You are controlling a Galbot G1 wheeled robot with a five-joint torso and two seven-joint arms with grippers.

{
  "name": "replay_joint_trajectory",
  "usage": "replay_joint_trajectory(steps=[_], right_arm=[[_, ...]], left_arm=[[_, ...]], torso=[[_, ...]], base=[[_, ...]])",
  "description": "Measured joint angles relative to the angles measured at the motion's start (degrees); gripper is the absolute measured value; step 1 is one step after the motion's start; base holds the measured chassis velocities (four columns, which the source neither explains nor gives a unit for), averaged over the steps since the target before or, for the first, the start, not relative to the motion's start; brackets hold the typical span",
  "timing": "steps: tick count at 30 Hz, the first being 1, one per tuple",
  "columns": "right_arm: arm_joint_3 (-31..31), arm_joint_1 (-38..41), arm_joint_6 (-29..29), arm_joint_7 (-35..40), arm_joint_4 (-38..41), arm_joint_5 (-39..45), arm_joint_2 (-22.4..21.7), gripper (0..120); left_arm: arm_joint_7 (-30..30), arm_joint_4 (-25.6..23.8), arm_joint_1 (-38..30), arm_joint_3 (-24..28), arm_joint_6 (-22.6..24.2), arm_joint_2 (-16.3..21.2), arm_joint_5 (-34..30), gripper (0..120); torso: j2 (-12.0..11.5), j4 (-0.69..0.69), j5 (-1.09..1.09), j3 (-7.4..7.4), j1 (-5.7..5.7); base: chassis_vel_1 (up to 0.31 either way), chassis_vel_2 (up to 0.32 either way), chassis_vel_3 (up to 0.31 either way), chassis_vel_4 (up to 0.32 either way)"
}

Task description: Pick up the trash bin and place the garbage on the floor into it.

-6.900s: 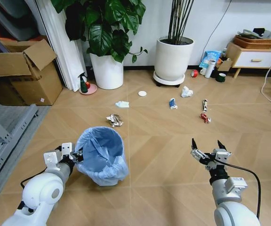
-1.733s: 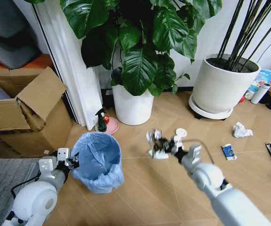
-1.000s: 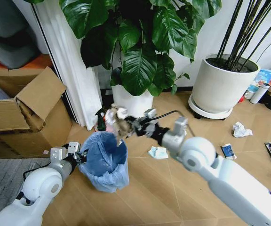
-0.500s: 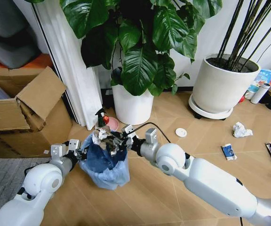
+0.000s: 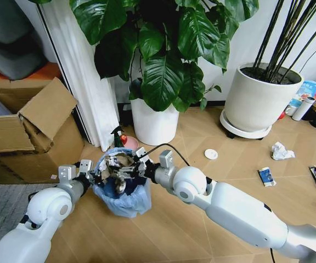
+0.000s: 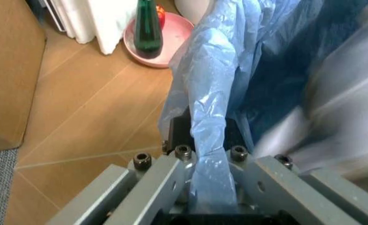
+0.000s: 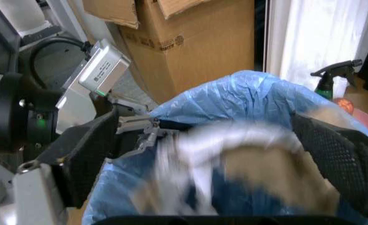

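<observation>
Crinkling, thin light-blue plastic lining the trash bin [image 5: 119, 192]; showing matt wood planks across the floor [image 5: 163, 230]; gleaming smooth white plastic on the arm shells; presenting bare grey metal and dark bolts on the left gripper [image 6: 200, 159]; displaying black textured mesh pads on the right gripper's fingers [image 7: 340, 150]; creasing grey-brown paper wad [image 5: 117, 163] over the bag.
</observation>
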Motion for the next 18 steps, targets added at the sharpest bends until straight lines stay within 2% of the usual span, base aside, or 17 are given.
replay_joint_trajectory(steps=[9,18], right_arm=[[0.8,0.3,0.1,0.6,0.3,0.2,0.7,100],[5.5,0.9,0.1,2.1,2.1,1.0,0.3,100]], left_arm=[[0.6,0.7,-0.2,-0.3,0.0,-0.1,0.2,0],[1.3,1.9,0.6,-1.4,0.0,-0.6,0.9,0]], torso=[[0.0,0.0,0.0,0.0,0.0],[0.0,0.0,0.0,0.0,0.0]], base=[[0.0,0.0,0.0,0.0],[0.0,0.0,0.0,0.0]])
